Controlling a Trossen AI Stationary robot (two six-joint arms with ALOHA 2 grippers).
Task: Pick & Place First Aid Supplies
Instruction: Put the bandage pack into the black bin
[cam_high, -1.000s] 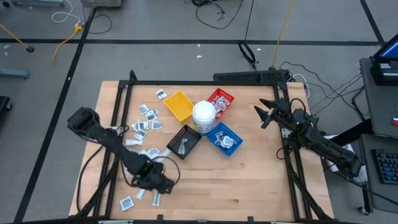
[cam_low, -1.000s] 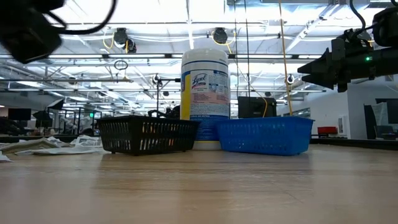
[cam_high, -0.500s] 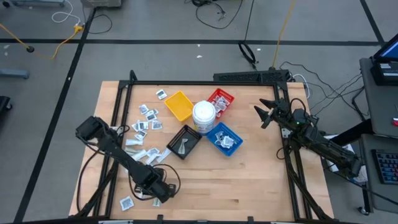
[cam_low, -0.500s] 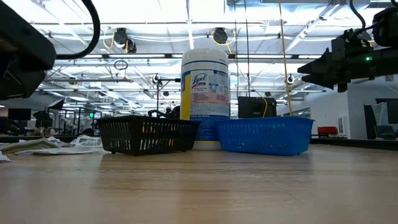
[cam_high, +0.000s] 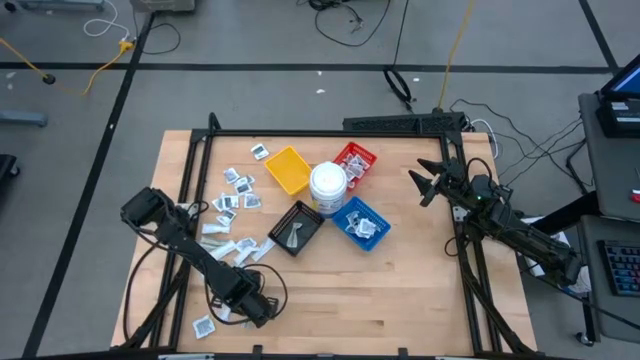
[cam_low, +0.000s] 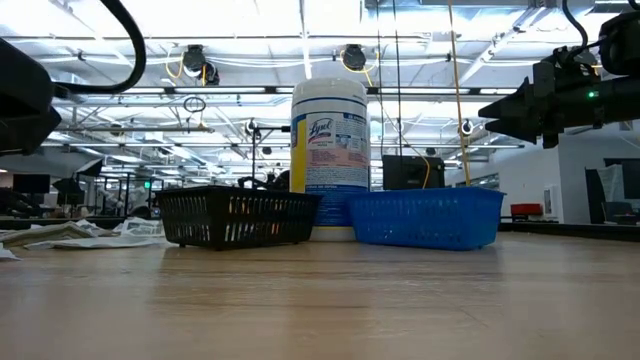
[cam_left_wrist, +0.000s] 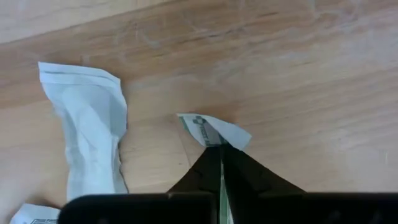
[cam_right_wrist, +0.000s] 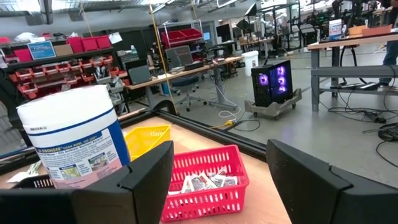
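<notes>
Small white first aid packets (cam_high: 235, 190) lie scattered over the table's left half, and one more packet (cam_high: 204, 325) lies near the front edge. My left gripper (cam_high: 256, 309) is low over the near left of the table, shut on one small printed packet (cam_left_wrist: 211, 129). A longer pale wrapped strip (cam_left_wrist: 93, 140) lies flat on the wood beside it. My right gripper (cam_high: 425, 183) hangs open above the table's right side, with nothing between its fingers (cam_right_wrist: 149, 177). My left gripper pinches the small printed packet between its two fingers (cam_left_wrist: 205, 174), which come at it from above. The packet's printed end (cam_left_wrist: 200, 124) sticks out past the fingertips. Whether that end rests on the wood I cannot tell.
In the table's middle stand a yellow tray (cam_high: 287, 169), a red tray (cam_high: 354, 160), a blue tray (cam_high: 360, 224) and a black tray (cam_high: 297, 230) around a round white tub (cam_high: 328, 186). Bare wood stretches along the near edge and the right side.
My left gripper has gone down and toward the table's near edge, ending low over the packets at the near left.
</notes>
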